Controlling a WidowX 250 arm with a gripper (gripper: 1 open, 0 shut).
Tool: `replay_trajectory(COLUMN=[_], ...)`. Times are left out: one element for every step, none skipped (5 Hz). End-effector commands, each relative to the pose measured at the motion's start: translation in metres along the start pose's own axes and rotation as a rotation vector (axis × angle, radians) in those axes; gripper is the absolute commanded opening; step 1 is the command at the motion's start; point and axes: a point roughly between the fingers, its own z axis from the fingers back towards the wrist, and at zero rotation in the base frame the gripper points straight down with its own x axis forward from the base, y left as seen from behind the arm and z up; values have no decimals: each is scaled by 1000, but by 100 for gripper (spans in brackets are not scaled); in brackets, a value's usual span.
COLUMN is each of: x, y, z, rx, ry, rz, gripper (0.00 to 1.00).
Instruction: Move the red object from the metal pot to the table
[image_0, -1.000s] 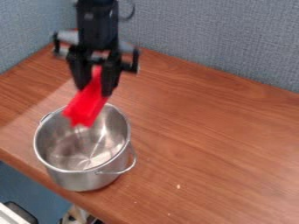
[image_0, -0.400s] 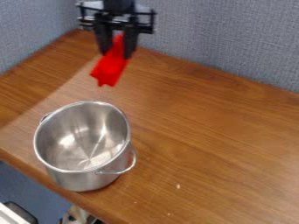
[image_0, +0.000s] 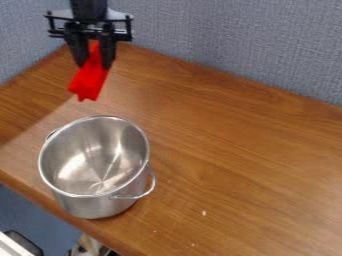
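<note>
Backdrop: a grey-blue, finely speckled wall stood behind the wood, matte and fabric-like in look.
Lower left corner: a dark rounded thing with a pale rim showed only in part, too cut off to name.
Gripper: black and angular, the gripper was pinching the upper end of the red object, its fingers closed in from either side.
Red object: the red object hung below the fingertips behind the pot, a plain, matte, elongated block, its long side slightly tilted. Its height over the wood could not be judged.
Step in hand: most likely the lowering onto the table, with the lift out of the pot done.
How to do it well: a slow, straight descent seemed best, the block's free lower end meeting the wood first, then a gentle easing flat before the fingers parted. Letting go high could have tipped it over or sent it skidding on the smooth top.
Metal pot: the metal pot stood upright, round and straight-sided, in shiny silver steel with a rolled rim and a thin wire-like handle. The block needed to keep away from that rim.
Right side: the table spread out in warm brown, its grain fine and its finish slightly glossy, flat enough for a steady rest.
</note>
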Motion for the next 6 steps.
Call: replay_trajectory(x=[31, 53, 70, 74, 76, 77], y=[-10, -17, -31, -41, -41, -39], z=[-1, -14, -23, -24, -28, -34], rx=[1, -26, -8, 5, 18, 27], ry=[-74, -105, -122, -135, -138, -129], rz=[-9, -28, -82, -127, -154, -157], gripper=[0, 0, 0, 0, 0, 0])
